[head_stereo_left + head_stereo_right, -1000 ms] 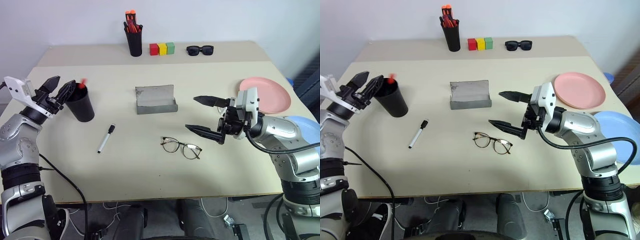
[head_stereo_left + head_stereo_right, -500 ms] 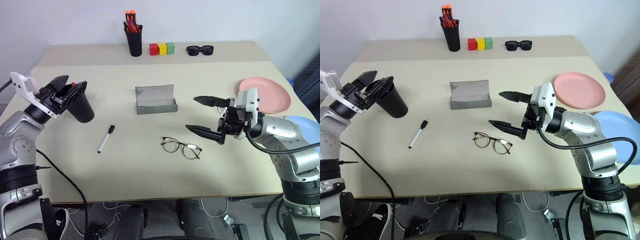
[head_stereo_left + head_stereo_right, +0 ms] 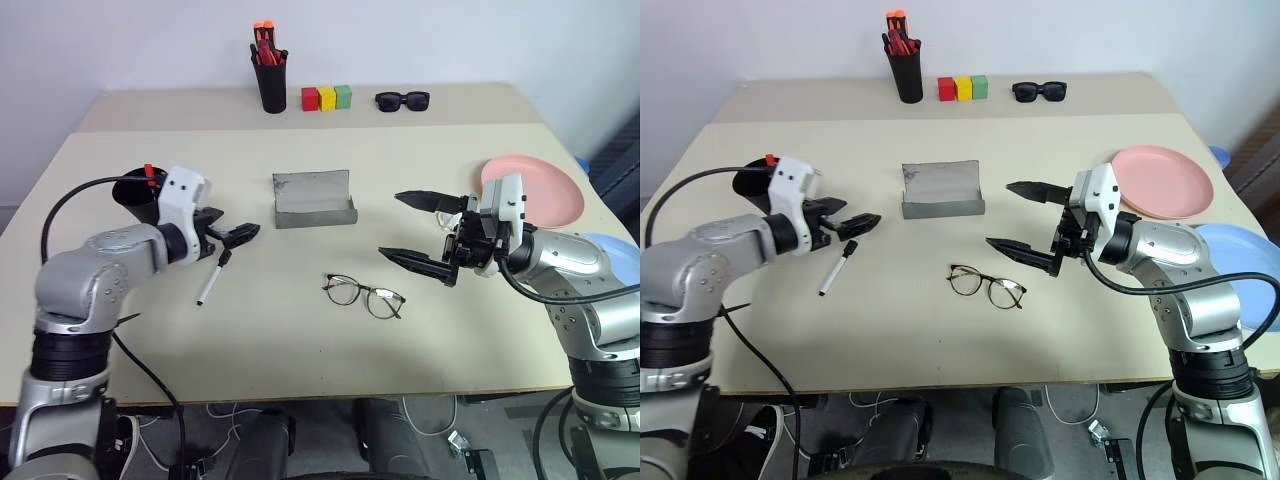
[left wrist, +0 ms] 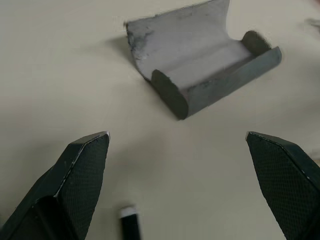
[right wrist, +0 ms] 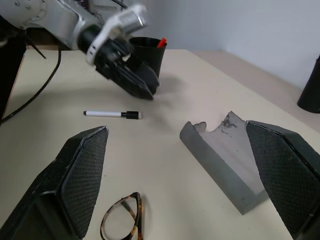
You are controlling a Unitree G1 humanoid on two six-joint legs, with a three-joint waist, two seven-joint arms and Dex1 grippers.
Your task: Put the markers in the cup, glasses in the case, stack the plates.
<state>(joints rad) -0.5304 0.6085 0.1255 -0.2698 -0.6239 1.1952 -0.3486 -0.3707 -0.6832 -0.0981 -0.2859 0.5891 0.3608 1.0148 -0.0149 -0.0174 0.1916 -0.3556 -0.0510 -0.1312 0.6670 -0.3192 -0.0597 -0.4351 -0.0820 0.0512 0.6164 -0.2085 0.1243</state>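
Left eye view gives me the whole table (image 3: 300,340), so I count from there. I see two markers: one marker with a black cap (image 3: 212,276) lies flat on the tabletop, and one red-capped marker (image 3: 149,172) stands inside the cup (image 3: 135,190) at the left. I count one cup, one pair of glasses (image 3: 364,294) lying folded near the middle, and one grey case (image 3: 313,200) with its lid up, a little beyond the glasses and apart from them. I count two plates at the right edge: a pink plate (image 3: 545,185) and a blue plate (image 3: 615,250) partly hidden behind my right arm; they are side by side, not stacked.

My left gripper (image 3: 232,235) hovers just above the black cap end of the lying marker, its fingers spread wide and holding nothing. My right gripper (image 3: 420,232) hangs over the table between the glasses and the pink plate, fingers wide apart too, and empty.

At the far edge I see one pen holder (image 3: 268,80), three coloured blocks (image 3: 327,97) and one pair of sunglasses (image 3: 401,100).
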